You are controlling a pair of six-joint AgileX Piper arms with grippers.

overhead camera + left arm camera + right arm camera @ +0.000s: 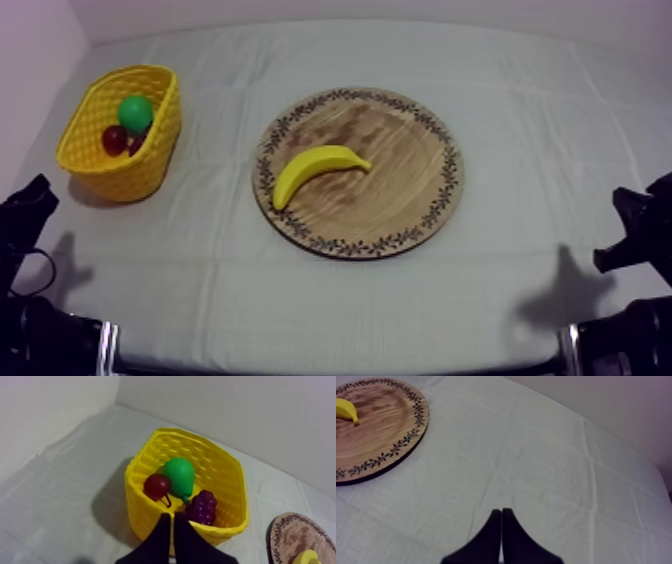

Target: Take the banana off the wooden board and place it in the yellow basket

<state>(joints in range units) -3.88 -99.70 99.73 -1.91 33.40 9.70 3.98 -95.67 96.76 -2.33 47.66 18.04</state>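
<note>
Covering the table: a creased grey-white cloth [330, 300], crossed by faint fold lines.
Room: plain pale walls [300, 10] are seen behind the table and along its left side.
Board: a round wooden board with a patterned rim [420, 215] is laid flat near the cloth's middle.
Banana: a curved yellow toy banana [318, 170] is laid on the board, not yet lifted.
Basket: a yellow woven basket [125, 175] is set at the table's left; a green pear [135, 112], a small red fruit [114, 139] and a purple bunch of grapes [202, 507] are held in it.
Left gripper [173, 531]: clenched on nothing, near the basket.
Right gripper [501, 526]: clenched on nothing, over bare cloth, well apart from the board.
</note>
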